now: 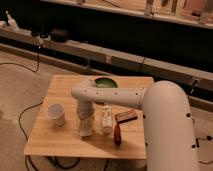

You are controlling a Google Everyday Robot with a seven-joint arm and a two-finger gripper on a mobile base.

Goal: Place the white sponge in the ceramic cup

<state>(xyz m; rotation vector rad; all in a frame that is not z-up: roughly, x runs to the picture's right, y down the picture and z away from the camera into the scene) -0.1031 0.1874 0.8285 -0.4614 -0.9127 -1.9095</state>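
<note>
White sponge (85,131) lies under the claw (85,121) (grip unreadable), apart from the ceramic cup (56,114).

1 gripper (85,126), 1 cup (55,114), 1 bowl (105,83), 1 bottle (106,120)

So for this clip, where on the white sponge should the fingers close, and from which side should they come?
From above, across its short width. The white sponge looks like a low block on the wooden table, and the gripper hangs straight over it. The white bottle stands close on its right, so a side approach there looks cramped. The ceramic cup sits apart on the left, out of the way.
</note>
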